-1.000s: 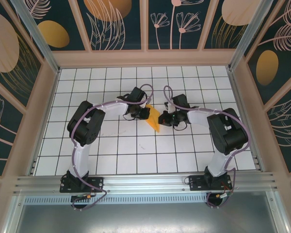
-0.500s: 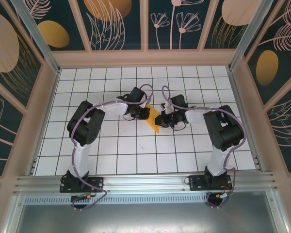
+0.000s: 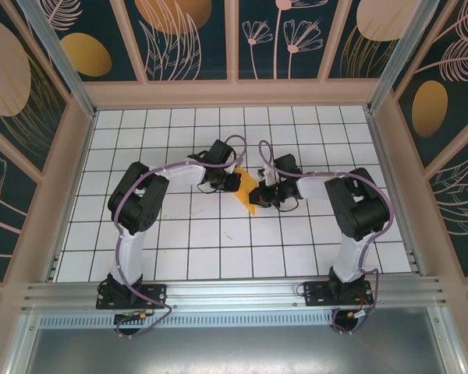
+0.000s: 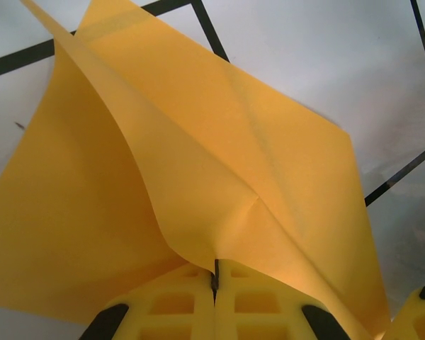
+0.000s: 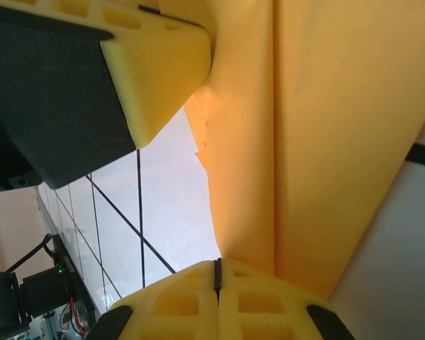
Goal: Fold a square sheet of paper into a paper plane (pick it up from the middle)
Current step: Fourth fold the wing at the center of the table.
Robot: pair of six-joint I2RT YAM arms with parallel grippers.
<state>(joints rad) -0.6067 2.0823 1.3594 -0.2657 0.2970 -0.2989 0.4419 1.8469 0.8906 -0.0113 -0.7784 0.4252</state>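
The desk (image 3: 218, 238) under me is white, ruled into squares by thin black lines. A pale wooden frame (image 3: 234, 93) borders it at the far end and along both sides, and an aluminium rail (image 3: 234, 290) runs along the near edge where my two arms are bolted. Above the frame stand dark teal wall panels (image 3: 191, 39) painted with pale leaves, flowers and orange oval blobs (image 3: 86, 54).

My left arm (image 3: 136, 202) and right arm (image 3: 363, 210) bend inward, and purple cables (image 3: 234, 142) loop over their wrists. They meet near the middle of the desk, a little toward the far side. The orange-yellow paper (image 3: 249, 189) hangs there between my two tools, partly folded, with one point aimed toward the near edge.

My left tool (image 4: 214, 273) has its yellow fingers pressed together, pinching a ridge of the paper. From that grip the sheet fans out in two sloping flaps, with a crease running away toward the far corner. My right tool (image 5: 216, 273) is likewise clamped, gripping the paper at the foot of a long straight fold.

In the right wrist view, the left tool's yellow finger (image 5: 159, 67) and its black body sit just beside the paper's upper edge, so the two tools crowd each other. I cannot tell whether the paper's lower tip touches the desk.
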